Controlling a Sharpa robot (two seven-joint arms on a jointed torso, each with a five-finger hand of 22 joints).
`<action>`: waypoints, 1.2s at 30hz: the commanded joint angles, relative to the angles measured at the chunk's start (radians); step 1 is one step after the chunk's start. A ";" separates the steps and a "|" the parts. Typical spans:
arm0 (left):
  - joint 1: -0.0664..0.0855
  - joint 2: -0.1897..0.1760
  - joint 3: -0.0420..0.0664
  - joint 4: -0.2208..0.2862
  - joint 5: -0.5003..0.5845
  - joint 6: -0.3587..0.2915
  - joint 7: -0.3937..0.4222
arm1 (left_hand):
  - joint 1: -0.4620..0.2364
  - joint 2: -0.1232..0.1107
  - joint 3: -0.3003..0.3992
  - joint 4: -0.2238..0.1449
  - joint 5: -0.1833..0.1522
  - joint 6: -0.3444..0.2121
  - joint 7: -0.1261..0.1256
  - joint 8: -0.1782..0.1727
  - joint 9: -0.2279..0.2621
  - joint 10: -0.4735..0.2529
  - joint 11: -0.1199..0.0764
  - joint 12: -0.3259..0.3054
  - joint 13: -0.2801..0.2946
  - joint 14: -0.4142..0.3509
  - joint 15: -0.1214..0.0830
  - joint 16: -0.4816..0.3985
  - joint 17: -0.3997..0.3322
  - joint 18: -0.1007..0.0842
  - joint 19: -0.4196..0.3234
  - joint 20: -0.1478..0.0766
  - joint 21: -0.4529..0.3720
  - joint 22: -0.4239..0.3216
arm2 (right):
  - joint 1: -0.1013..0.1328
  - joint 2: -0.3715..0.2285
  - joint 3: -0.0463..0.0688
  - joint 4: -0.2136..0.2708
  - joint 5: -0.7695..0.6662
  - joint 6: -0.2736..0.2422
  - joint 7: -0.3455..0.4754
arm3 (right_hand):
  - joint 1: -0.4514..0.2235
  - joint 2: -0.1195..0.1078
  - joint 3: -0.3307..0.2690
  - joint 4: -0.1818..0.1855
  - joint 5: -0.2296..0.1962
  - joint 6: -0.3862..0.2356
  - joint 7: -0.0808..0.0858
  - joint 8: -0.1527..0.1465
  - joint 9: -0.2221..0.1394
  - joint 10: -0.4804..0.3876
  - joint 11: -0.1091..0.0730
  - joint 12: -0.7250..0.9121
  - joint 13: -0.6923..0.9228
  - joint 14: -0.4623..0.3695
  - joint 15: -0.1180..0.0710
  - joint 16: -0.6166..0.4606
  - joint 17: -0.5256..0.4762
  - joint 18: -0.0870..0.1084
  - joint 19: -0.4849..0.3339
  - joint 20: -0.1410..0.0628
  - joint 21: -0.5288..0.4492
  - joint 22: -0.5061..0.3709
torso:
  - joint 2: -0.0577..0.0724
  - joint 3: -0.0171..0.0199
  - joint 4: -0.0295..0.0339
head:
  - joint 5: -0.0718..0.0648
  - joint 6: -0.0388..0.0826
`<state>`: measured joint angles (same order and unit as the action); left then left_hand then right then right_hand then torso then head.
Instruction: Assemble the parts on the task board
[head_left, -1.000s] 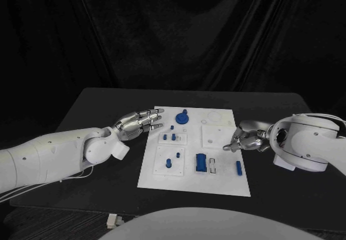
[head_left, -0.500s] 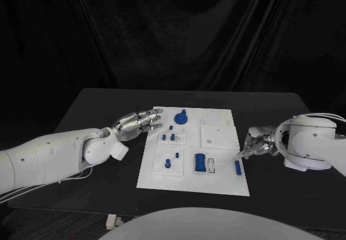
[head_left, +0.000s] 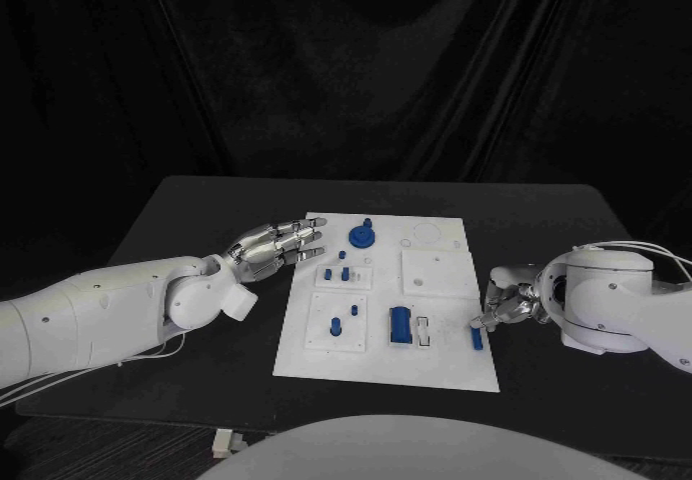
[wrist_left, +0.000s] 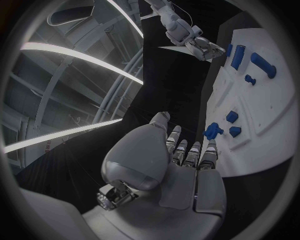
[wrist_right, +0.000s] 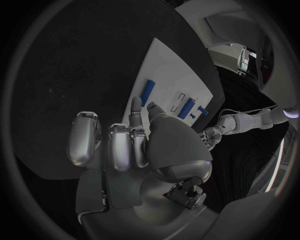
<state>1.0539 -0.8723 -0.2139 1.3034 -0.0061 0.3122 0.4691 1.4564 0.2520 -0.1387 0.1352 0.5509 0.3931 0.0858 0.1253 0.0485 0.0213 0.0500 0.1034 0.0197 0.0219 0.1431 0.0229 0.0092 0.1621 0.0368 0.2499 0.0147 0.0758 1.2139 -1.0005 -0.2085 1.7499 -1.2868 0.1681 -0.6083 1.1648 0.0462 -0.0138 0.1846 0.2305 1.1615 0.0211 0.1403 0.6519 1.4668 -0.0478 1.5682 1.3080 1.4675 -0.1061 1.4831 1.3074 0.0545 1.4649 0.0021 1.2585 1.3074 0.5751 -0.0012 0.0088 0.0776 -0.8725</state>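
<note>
Head view shows the white board (head_left: 387, 300) mid-table with most blue parts seated: a round knob (head_left: 364, 237) near its far edge, small pegs (head_left: 338, 273) and a block (head_left: 400, 323) toward its near edge, while 1 blue bar (head_left: 476, 338) lies loose by its right edge, so I judge the task partly done. The right hand (head_left: 505, 303) hovers with curled fingers just beside that bar, apparently holding nothing; the left hand (head_left: 274, 245) waits open and empty at the board's left edge. A black table (head_left: 188, 215) carries everything, with dark curtains behind.

You see the white task board (head_left: 433, 365) lying flat mid-table, blue parts (head_left: 400, 323) scattered mostly over its left half and near side.
</note>
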 joint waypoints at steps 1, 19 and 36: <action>-0.001 0.003 0.001 0.000 0.004 0.009 0.009 | -0.003 0.011 0.005 -0.001 0.005 -0.001 0.005 0.004 0.002 0.000 0.011 0.008 0.002 -0.003 0.007 0.006 0.002 0.016 0.002 0.007 0.005 0.000 | -0.008 0.004 0.000 0.000 -0.017 -0.031 -0.017 | -0.011 0.004 -0.001 0.000 -0.013 0.017 -0.003 0.010 0.003 0.104 -0.006 0.003 0.263 0.069 -0.005 0.007 0.063 0.013 0.017 0.000 0.003 0.173 | -0.001 -0.0002 -0.0002 | 0.000 0.000; -0.002 0.003 0.001 0.000 0.004 0.012 0.007 | -0.003 0.011 0.006 -0.001 0.006 -0.002 0.006 0.004 0.001 0.001 0.011 0.008 0.002 -0.003 0.007 0.006 0.002 0.016 0.002 0.007 0.005 0.000 | -0.052 0.038 0.000 -0.025 -0.049 -0.003 -0.025 | 0.036 -0.011 0.017 -0.060 0.029 -0.017 -0.018 0.072 0.095 0.104 -0.020 0.003 0.263 0.065 -0.018 0.000 0.044 0.014 0.014 -0.014 -0.011 0.170 | -0.001 0.0000 -0.0002 | 0.005 0.000; -0.002 0.003 0.001 0.000 0.004 0.014 0.000 | -0.003 0.011 0.007 -0.001 0.006 -0.002 0.006 0.004 0.001 0.001 0.012 0.008 0.001 -0.003 0.007 0.006 0.001 0.016 0.001 0.007 0.005 -0.001 | -0.066 0.051 0.001 -0.021 -0.041 -0.024 0.017 | 0.115 -0.036 0.136 -0.188 0.384 -0.152 0.039 -0.005 0.027 0.104 0.027 0.003 0.263 0.061 0.018 -0.012 0.019 0.018 0.006 0.017 -0.043 0.164 | -0.001 0.0000 0.0000 | 0.011 0.000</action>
<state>1.0534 -0.8696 -0.2139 1.3022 -0.0061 0.3136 0.4627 1.4525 0.2558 -0.1388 0.1352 0.5509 0.3931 0.0858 0.1250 0.0485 0.0213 0.0574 0.1074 0.0196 0.0213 0.1435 0.0229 0.0089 0.1622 0.0368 0.2499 0.0147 0.0757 1.1582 -0.9472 -0.2009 1.7305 -1.3463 0.1577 -0.5976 1.2628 0.0037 0.0392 0.0718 0.6051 1.0282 0.0747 0.1643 0.7608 1.4666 -0.0262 1.5682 1.3075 1.4665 -0.0911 1.4753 1.3074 0.0545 1.4663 0.0140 1.2191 1.3081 0.5744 -0.0011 0.0087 0.0875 -0.8725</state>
